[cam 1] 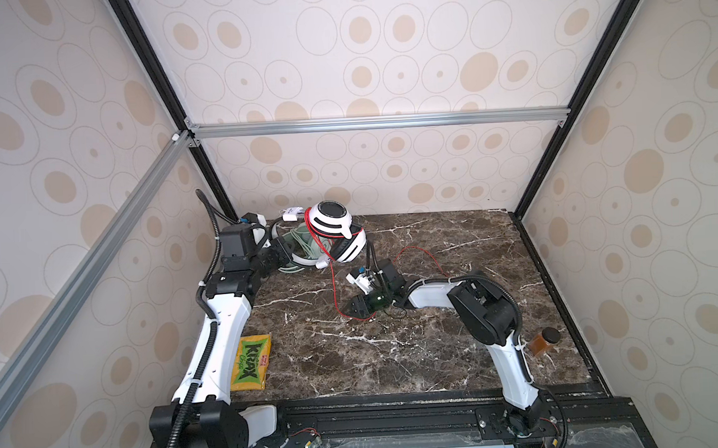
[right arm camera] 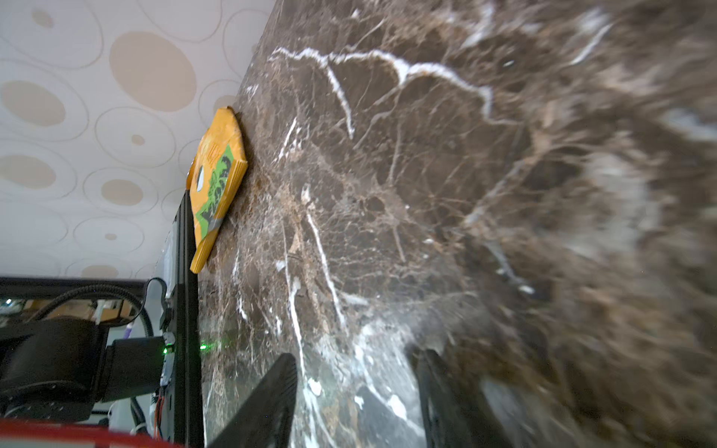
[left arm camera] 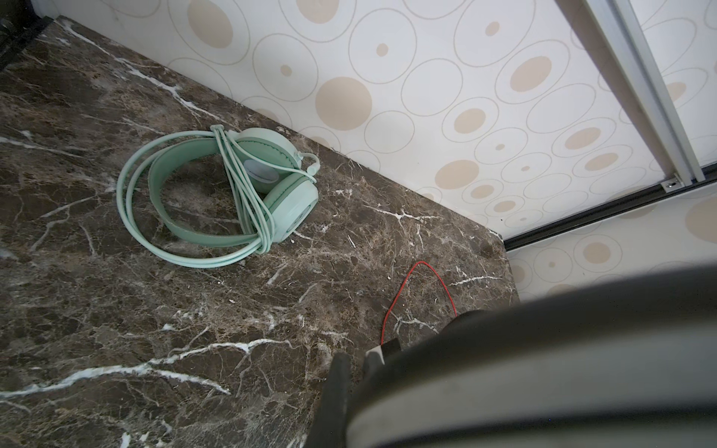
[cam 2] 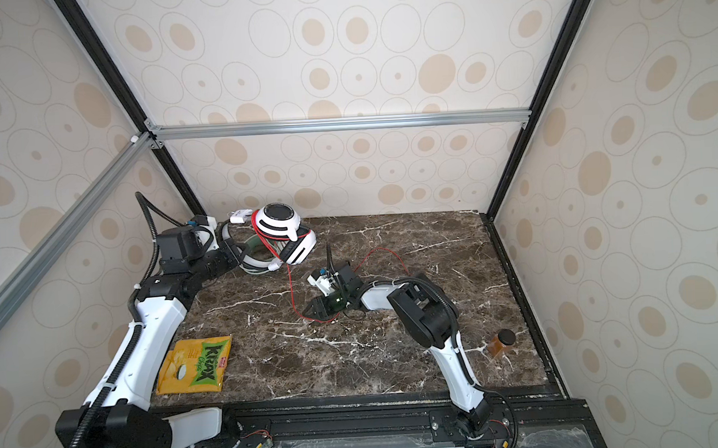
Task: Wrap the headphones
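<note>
Top views both show left fingers (cam 1: 285, 253) clamping the white-and-black headphones (cam 1: 334, 228) at eleven o'clock by a likely-rigid headband (cam 1: 301, 264); the red cord (cam 1: 334, 284), probably limp and slippery, hangs by parted right fingers (cam 1: 355, 309).

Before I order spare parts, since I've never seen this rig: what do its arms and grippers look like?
Both arms, the left arm and right arm, have white shell links between black joint housings. Black corrugated cable conduit runs along each, fastened with white ties. The left gripper and right gripper are black; the right one's fingers taper.
</note>
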{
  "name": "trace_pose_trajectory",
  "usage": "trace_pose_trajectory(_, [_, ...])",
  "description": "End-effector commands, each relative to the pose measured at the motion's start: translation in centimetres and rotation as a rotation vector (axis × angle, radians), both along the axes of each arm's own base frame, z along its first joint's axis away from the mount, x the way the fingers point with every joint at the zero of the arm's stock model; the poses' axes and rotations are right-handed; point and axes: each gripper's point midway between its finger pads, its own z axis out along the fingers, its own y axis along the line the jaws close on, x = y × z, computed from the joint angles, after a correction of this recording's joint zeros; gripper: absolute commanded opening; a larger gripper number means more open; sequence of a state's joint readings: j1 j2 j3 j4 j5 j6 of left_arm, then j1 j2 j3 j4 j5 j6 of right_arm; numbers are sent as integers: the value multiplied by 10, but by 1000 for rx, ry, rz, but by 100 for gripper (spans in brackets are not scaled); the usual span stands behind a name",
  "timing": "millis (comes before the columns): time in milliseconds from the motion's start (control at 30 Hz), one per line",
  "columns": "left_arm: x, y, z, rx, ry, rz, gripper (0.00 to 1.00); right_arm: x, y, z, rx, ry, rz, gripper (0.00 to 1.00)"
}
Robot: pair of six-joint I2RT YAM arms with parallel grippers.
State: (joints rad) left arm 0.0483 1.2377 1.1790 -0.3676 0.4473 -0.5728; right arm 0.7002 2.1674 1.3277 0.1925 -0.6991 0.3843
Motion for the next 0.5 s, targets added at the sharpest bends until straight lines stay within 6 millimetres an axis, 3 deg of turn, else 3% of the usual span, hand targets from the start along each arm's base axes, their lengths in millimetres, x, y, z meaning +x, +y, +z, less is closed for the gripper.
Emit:
trace_pose_trajectory(0, [3, -1, 30, -28, -99, -7, 0, 15, -9, 36, 41, -98, -59, 56])
trace_pose_trajectory(200, [3, -2, 29, -34, -98, -13, 0, 1, -4, 46, 99, -106, 21, 56])
trace_pose_trajectory(467, [3, -3, 28, -36, -98, -16, 0, 1, -4, 23, -23, -162, 37, 58])
